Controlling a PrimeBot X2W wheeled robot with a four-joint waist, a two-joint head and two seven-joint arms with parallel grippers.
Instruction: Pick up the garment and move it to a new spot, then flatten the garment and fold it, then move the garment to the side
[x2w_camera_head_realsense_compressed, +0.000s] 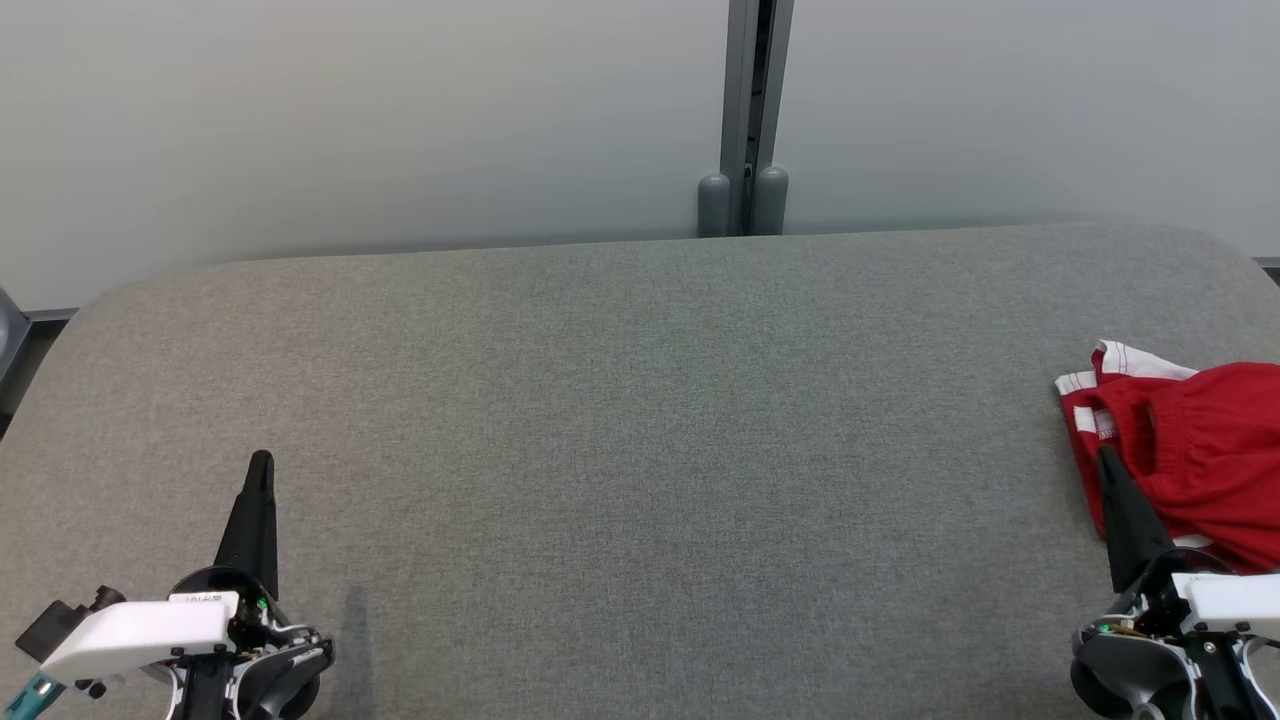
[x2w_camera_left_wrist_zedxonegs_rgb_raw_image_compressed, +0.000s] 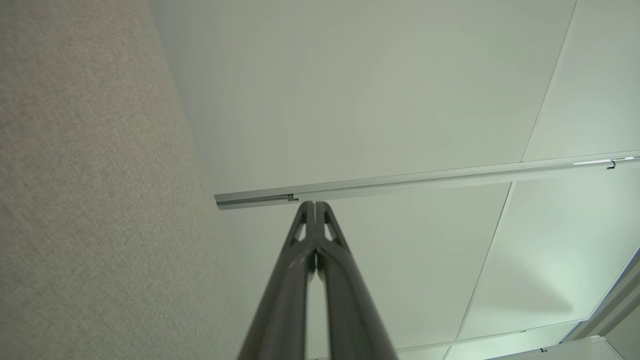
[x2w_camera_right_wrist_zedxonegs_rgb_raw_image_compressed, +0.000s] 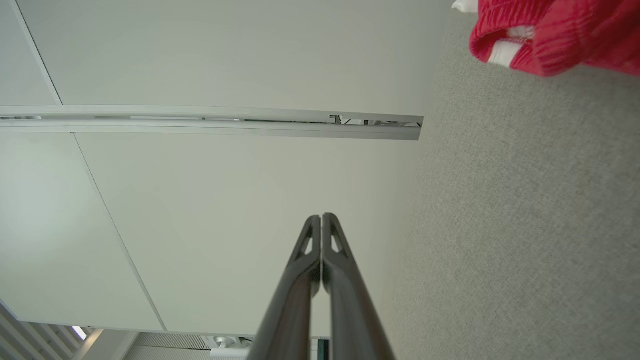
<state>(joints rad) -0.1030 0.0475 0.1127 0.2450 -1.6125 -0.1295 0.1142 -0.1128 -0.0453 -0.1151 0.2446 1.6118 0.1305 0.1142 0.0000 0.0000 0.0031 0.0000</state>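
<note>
Grey padded table (x2w_camera_head_realsense_compressed: 640, 400), woven cloth top, rounded corners. Smooth pale wall panels (x2w_camera_head_realsense_compressed: 350, 110) behind, metal post (x2w_camera_head_realsense_compressed: 755, 100) between them. Red garment (x2w_camera_head_realsense_compressed: 1190, 450) bunched at table's right side, white trim, gathered stretchy band, maybe shorts. Looks soft, light, floppy; likely sags and opens when lifted. Best hold: thick band or trimmed edge. Left gripper (x2w_camera_head_realsense_compressed: 262, 462) fingers pressed together, holding nothing, well apart from garment. Right gripper (x2w_camera_head_realsense_compressed: 1105, 458) fingers together too, holding nothing, tip just beside garment's edge.

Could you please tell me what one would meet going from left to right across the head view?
left gripper → grey wall post → red and white garment
</note>
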